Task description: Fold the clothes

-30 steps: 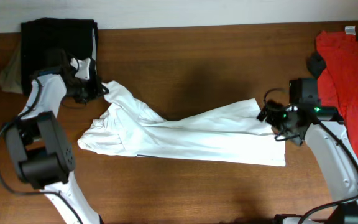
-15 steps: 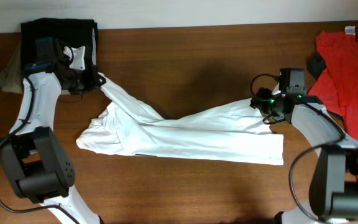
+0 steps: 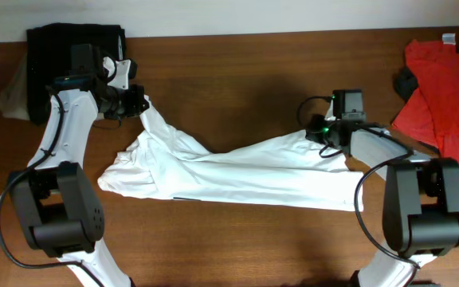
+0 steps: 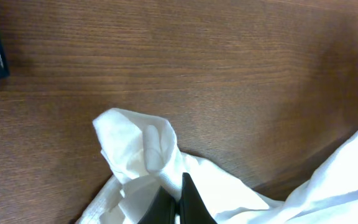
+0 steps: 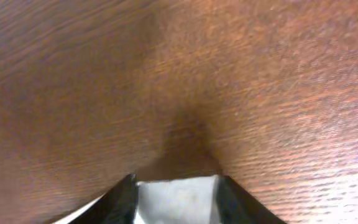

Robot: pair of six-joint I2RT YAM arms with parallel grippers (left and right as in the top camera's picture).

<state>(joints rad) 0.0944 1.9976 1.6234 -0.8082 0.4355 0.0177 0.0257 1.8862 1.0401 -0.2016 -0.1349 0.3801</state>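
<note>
The white T-shirt (image 3: 237, 171) lies stretched in a long crumpled band across the middle of the wooden table. My left gripper (image 3: 136, 104) is at its upper left end, shut on a bunched corner of the fabric. In the left wrist view the two dark fingers (image 4: 191, 205) meet with the T-shirt (image 4: 142, 149) pinched and folded over them. My right gripper (image 3: 323, 131) is at the shirt's upper right edge. The right wrist view shows white cloth (image 5: 176, 199) filling the gap between that gripper's (image 5: 176, 193) two fingers, low over the bare wood.
A black garment (image 3: 74, 48) with a beige one (image 3: 10, 96) under it lies at the back left corner, just behind my left arm. A red shirt with white print (image 3: 445, 88) lies at the right edge. Bare table (image 3: 237, 72) shows between the arms.
My left gripper moved up with the shirt corner. My right gripper moved left and back, closing onto the shirt's edge, and the shirt's right end has shifted left.
</note>
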